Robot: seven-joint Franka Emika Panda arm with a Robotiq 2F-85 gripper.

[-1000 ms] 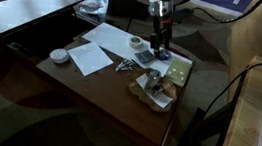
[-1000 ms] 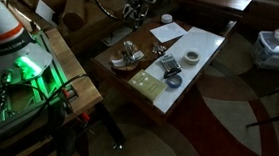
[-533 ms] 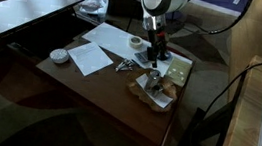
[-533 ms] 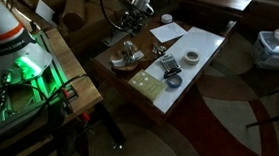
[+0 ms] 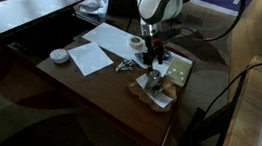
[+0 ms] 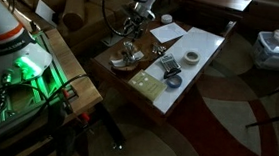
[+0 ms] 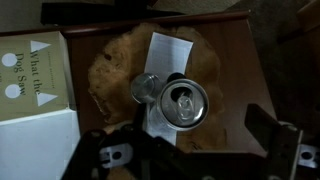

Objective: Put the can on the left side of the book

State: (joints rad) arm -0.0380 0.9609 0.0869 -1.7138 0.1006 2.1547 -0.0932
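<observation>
The black two-fingered gripper (image 7: 195, 152) hangs above the low brown wooden table (image 5: 89, 86), fingers (image 7: 110, 155) spread wide apart and clamped on nothing. The short shiny silvery metal can (image 7: 185, 102) stands upright just ahead of them in the wrist view, pull-tab top facing the camera. It sits on a rough-edged brown wooden slab (image 7: 115, 70) with a white paper slip (image 7: 167, 48) under it, and a small shiny silver metal cylinder touches its side. The thin pale yellowish-green book (image 7: 38, 75) lies flat just beside the wooden slab, at the picture's left edge. In an exterior view the can (image 5: 153, 82) stands near the table's edge with the book (image 5: 178, 71) close by. Behind lie a pale tape roll (image 5: 136, 43), a white paper sheet (image 5: 95, 56) and a flat white round disc (image 5: 61, 55). A dark flat slab (image 6: 167, 65) lies near the book.
</observation>
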